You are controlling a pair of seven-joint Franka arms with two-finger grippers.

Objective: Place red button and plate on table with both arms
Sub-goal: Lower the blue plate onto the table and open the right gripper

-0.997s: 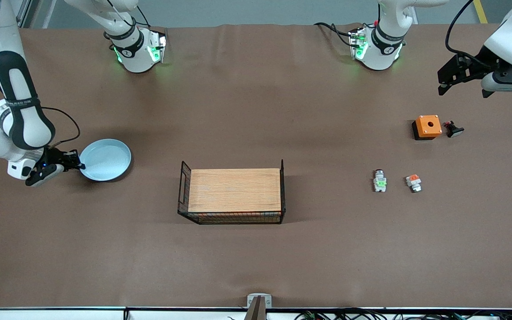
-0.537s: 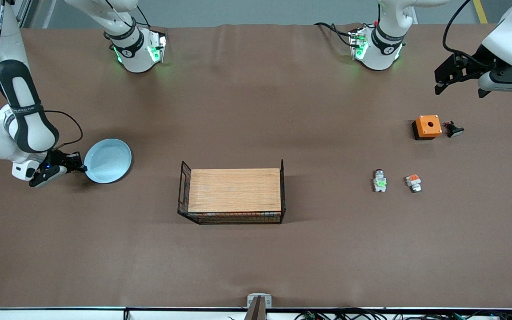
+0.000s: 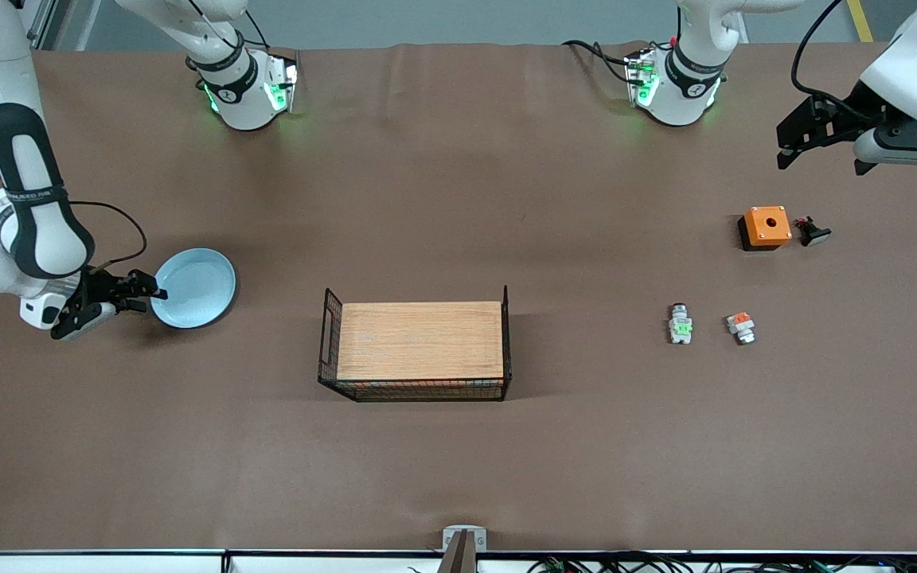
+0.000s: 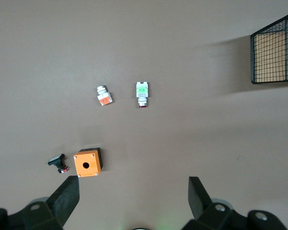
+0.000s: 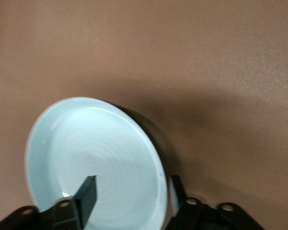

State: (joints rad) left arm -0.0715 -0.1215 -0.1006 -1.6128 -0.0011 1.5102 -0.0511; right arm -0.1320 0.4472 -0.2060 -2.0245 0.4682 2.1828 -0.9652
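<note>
Brown counter (image 3: 458, 469) carries the small green-marked toy beside its orange-marked twin (image 3: 740, 327), pale blue plate (image 3: 193, 287) sits flat toward the right arm's end with right gripper (image 3: 138, 293) fingers parted astride its rim, left gripper (image 3: 793, 143) hangs wide open, empty, above the orange box (image 3: 765, 228).

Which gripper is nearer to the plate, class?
Right. The right gripper is open astride the plate's rim at the right arm's end of the table; the left gripper hangs open at the left arm's end, above the orange box.
</note>
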